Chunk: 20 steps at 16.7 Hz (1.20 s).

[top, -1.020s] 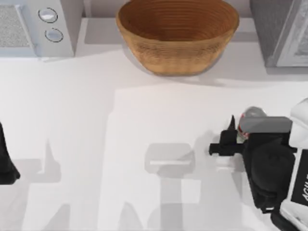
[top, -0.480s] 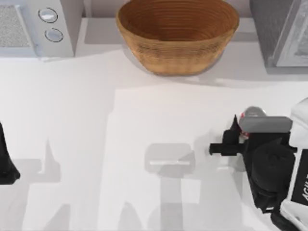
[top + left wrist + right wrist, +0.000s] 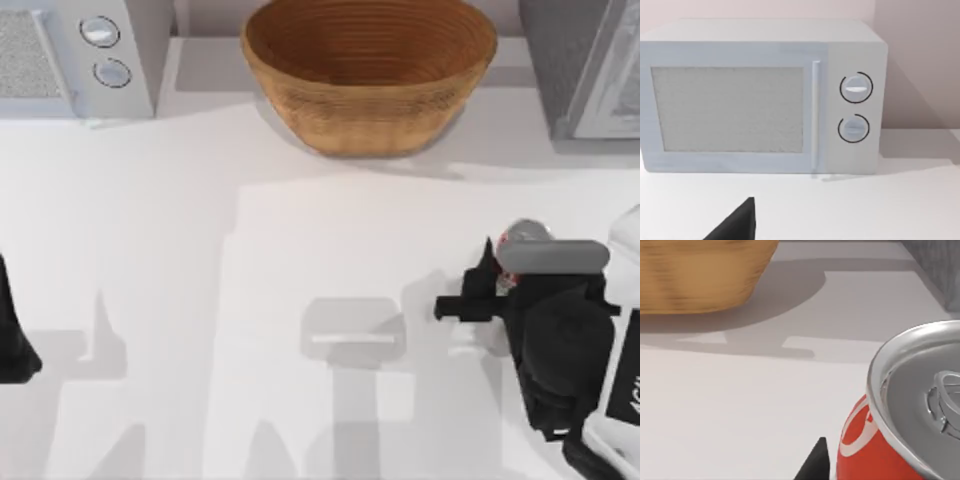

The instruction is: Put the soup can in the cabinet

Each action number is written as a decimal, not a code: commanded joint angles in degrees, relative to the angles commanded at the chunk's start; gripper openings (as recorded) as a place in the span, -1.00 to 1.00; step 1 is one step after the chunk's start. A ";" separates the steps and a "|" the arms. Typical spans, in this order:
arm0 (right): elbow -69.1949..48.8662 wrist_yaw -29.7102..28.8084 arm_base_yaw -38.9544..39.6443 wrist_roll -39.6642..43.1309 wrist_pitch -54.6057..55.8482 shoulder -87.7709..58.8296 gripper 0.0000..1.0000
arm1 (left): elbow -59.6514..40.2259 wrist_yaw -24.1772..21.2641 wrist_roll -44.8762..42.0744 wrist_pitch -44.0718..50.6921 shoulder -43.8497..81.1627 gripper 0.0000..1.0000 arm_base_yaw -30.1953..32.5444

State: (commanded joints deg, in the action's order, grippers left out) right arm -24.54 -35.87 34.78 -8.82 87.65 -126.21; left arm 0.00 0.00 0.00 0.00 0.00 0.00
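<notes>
A white table (image 3: pixel 300 230) fills the scene, crossed by soft grey shadows. At its far edge, on the left, stands a white microwave (image 3: pixel 760 95) with two round knobs and a speckled door window; a brown woven basket (image 3: pixel 368 72) sits in the middle. Behind them rises a plain pale pinkish wall (image 3: pixel 915 55)

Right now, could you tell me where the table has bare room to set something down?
The wide table stretch between the microwave, the basket and the parked left gripper is bare. It is crowded at the right, where the right gripper sits at the soup can below the cabinet.
</notes>
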 joint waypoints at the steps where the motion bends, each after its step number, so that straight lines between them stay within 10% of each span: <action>1: -0.17 0.00 -0.04 -0.02 -1.31 1.27 -1.00 | 0.00 0.00 0.00 0.00 0.00 1.00 0.00; 13: -5.17 0.34 0.01 0.33 -44.02 37.69 -1.00 | 0.00 0.00 0.00 0.00 0.00 1.00 0.00; 20: -6.27 0.58 0.14 -0.01 -50.77 44.35 -1.00 | 0.00 0.00 0.00 0.00 0.00 1.00 0.00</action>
State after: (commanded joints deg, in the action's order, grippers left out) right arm -30.81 -35.29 34.93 -8.83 36.88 -81.85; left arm 0.00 0.00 0.00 0.00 0.00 0.00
